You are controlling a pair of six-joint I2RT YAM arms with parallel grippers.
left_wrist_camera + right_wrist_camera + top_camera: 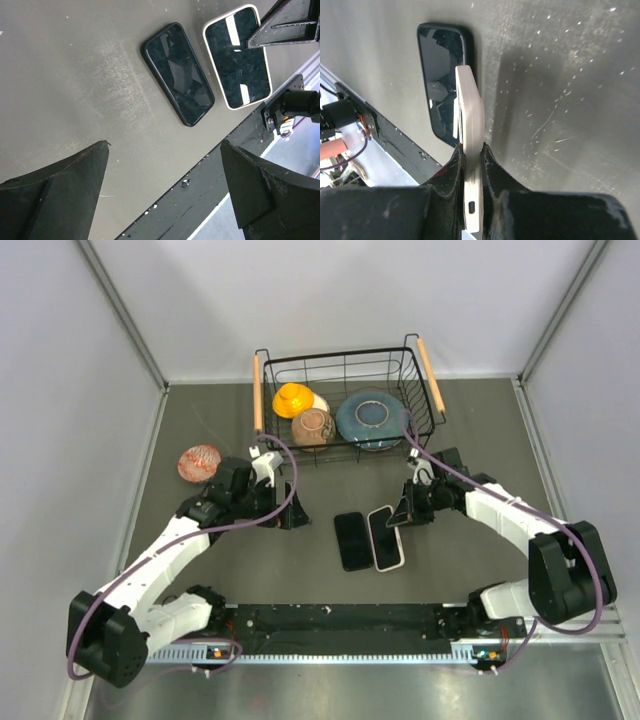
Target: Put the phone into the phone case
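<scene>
While the left gripper [165, 145] hangs open above the tabletop [75, 65], the black phone case [177, 74] lies flat to its right. The white-edged phone [237, 57] is just beside the case, and the right gripper [470, 150] is closed on its end.

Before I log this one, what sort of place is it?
Probably a lab robot test cell: plain white panel walls box in a grey table, two arms sit on a metal rail, and a wire basket holds dishes.
</scene>
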